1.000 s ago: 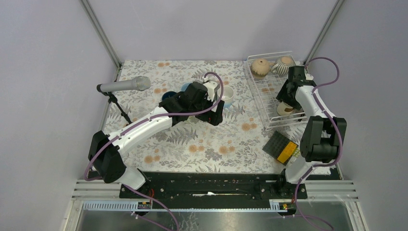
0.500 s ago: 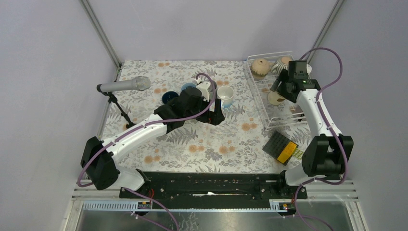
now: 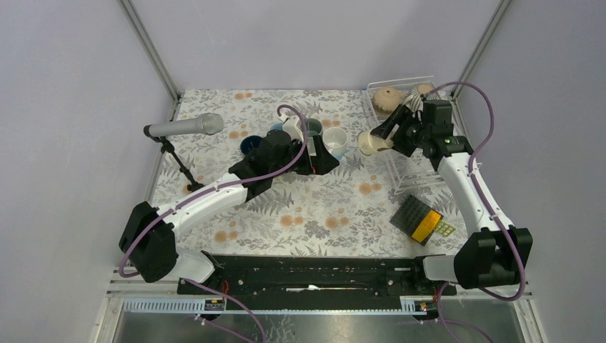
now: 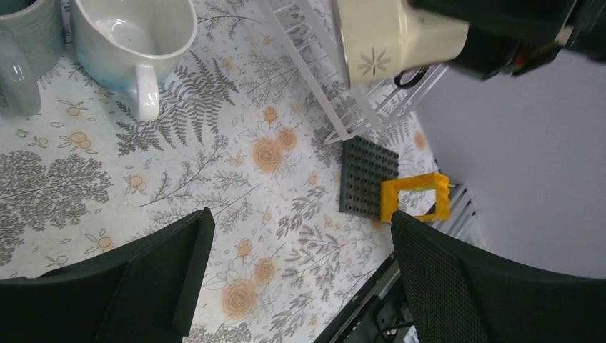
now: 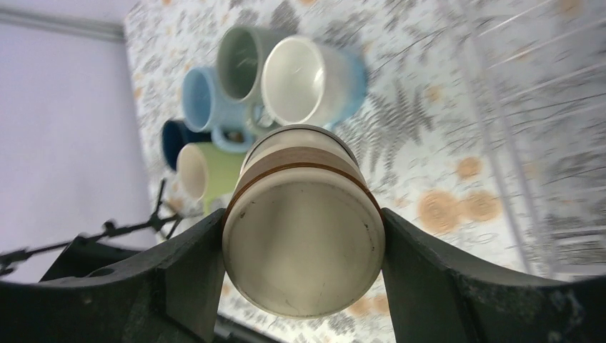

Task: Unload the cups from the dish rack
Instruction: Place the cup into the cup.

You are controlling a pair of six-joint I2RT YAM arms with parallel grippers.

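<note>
My left jaws gape wide and empty over the bench, with the white mug standing near at 1 o'clock. My right jaws, part open, clamp the cream mug by its sides in the air above the left rim of the dish rack. Its long axis lies level, mouth toward 9 o'clock, where the white mug stands. I judge it needs tipping upright before set-down. At 12 o'clock, 2 cups sit racked: tan cup, striped cup.

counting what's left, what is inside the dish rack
A tan cup and a striped cup at its far end. The right arm covers the middle, so more may be hidden.
</note>
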